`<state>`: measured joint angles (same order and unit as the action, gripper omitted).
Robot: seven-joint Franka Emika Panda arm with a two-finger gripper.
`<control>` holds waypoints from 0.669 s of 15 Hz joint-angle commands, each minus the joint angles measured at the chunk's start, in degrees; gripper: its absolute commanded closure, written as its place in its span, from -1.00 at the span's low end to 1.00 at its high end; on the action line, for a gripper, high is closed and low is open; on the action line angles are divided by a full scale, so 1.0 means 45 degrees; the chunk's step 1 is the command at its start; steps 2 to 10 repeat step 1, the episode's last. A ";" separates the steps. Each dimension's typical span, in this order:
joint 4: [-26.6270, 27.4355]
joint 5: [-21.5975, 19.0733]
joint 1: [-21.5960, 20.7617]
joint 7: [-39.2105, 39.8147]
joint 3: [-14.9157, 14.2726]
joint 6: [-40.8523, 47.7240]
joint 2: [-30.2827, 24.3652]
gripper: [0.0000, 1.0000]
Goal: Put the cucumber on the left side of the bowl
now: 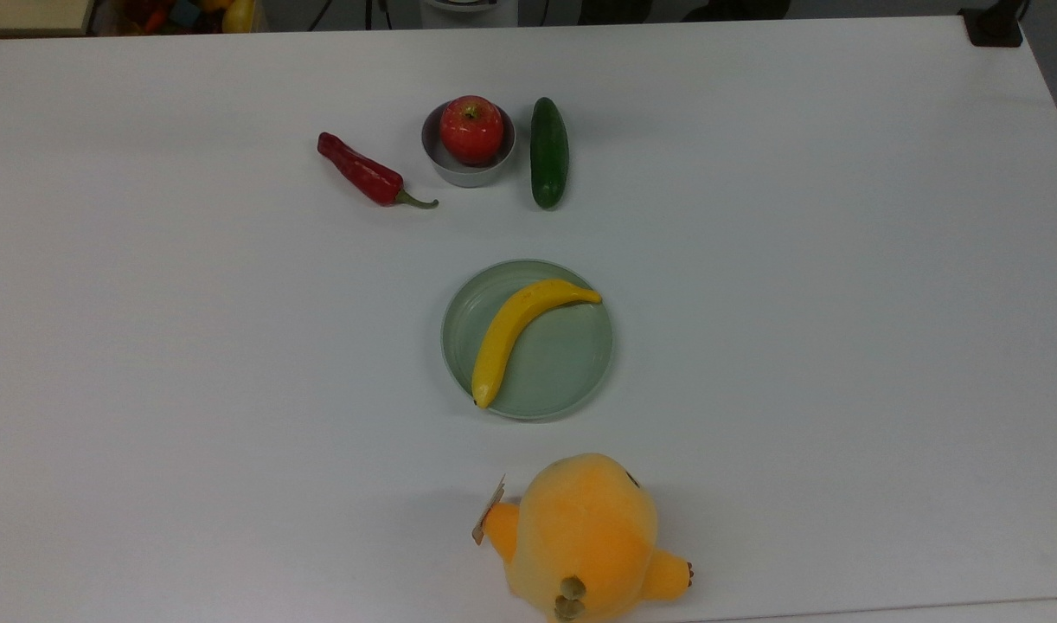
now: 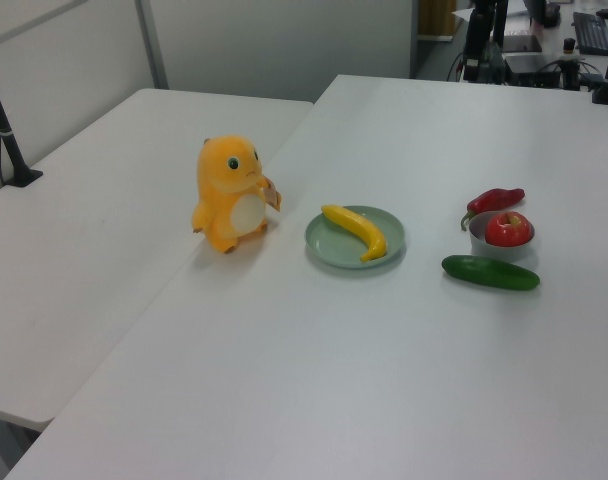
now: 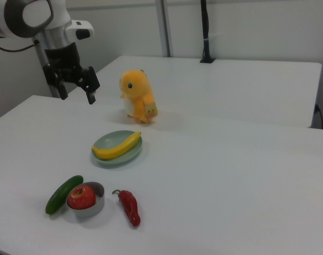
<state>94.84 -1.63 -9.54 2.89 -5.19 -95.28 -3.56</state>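
1. The cucumber (image 1: 549, 152) lay flat on the table (image 1: 840, 346), just beside the bowl (image 1: 468, 169) with the apple (image 1: 471, 129) in it. That was the top view's right and the right view's left.
2. The chili (image 1: 362, 171) sat on the bowl's other side.
3. The gripper (image 3: 74, 83) hung up high, well apart from the cucumber, fingers spread and holding nothing.
4. So the cucumber looked placed already, or untouched, depending which left is meant.
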 commanded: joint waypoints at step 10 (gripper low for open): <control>0.0155 0.0167 -0.0127 -0.0369 0.0022 0.0217 -0.0206 -1.00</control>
